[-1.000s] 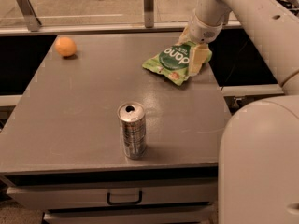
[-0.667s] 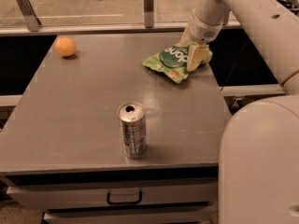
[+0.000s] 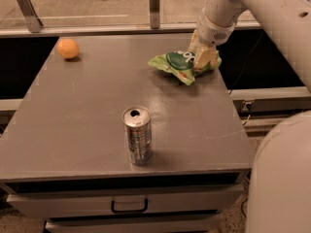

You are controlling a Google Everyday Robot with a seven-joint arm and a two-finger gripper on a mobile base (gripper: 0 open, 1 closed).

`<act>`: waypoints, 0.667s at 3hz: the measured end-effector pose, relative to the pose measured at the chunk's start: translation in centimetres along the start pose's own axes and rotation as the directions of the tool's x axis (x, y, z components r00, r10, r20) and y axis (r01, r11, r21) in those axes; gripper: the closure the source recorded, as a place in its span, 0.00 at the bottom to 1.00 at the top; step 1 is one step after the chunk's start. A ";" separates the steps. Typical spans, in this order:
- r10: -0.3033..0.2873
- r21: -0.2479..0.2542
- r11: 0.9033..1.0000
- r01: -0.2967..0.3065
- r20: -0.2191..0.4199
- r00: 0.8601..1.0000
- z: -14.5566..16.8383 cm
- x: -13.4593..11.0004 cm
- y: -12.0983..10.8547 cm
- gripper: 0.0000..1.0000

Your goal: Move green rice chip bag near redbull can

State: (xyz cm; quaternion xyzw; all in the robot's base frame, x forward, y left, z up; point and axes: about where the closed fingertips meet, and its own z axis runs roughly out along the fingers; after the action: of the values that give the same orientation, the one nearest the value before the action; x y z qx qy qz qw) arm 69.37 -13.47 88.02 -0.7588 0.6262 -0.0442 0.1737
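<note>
a: where is the gripper (image 3: 203, 61)?
b: at two o'clock on the table (image 3: 87, 106), pinched closed on the right edge of the green rice chip bag (image 3: 176, 64).
a: and the redbull can (image 3: 137, 135)?
b: upright near six o'clock, well apart from the bag.

back right, the gripper (image 3: 203, 64) hides one end of the green rice chip bag (image 3: 174, 62).
</note>
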 end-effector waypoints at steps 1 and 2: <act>0.000 0.045 0.999 -0.003 0.074 0.997 -3.2 -2.3 3.5 1.00; -0.012 0.056 0.998 0.005 0.120 0.993 -4.9 -4.0 6.7 1.00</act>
State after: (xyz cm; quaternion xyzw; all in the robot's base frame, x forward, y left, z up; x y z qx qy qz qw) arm 60.86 -11.67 91.02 -0.7576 0.6099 -0.0167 0.2319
